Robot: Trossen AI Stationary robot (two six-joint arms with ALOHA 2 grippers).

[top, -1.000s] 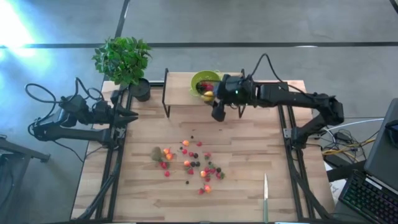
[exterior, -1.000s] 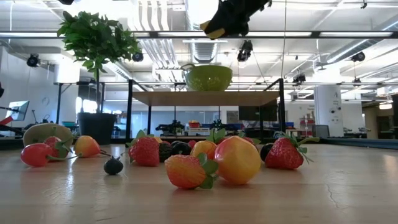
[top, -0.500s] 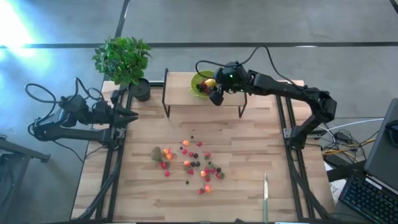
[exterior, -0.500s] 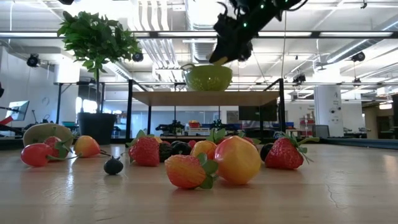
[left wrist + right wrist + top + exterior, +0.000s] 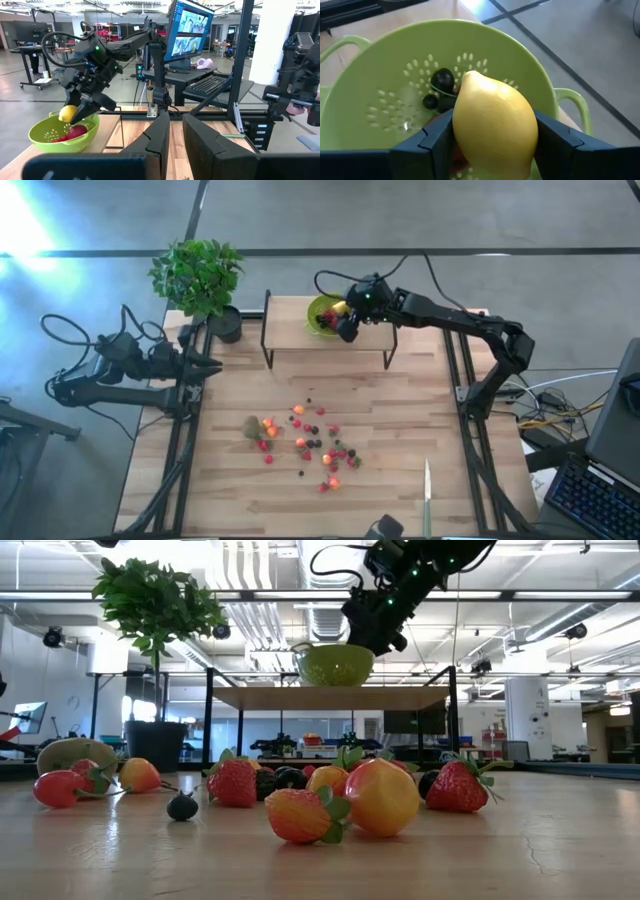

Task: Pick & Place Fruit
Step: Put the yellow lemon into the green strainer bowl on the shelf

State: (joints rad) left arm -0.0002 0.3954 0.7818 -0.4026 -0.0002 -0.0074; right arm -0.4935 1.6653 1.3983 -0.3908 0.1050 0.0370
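Over the bowl [image 5: 530, 95] on the shelf [image 5: 290, 335], right gripper [image 5: 490, 137] clamps a lemon [image 5: 495, 122]; left gripper [image 5: 175, 132], jaws slightly open, waits at the table's left edge.

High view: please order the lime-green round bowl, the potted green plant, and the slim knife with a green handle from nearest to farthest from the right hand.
1. Lime-green round bowl: on the raised shelf, directly under the right hand, which holds a yellow lemon.
2. Potted green plant: at the table's far left corner.
3. Slim knife with a green handle: near the table's front edge, right side.
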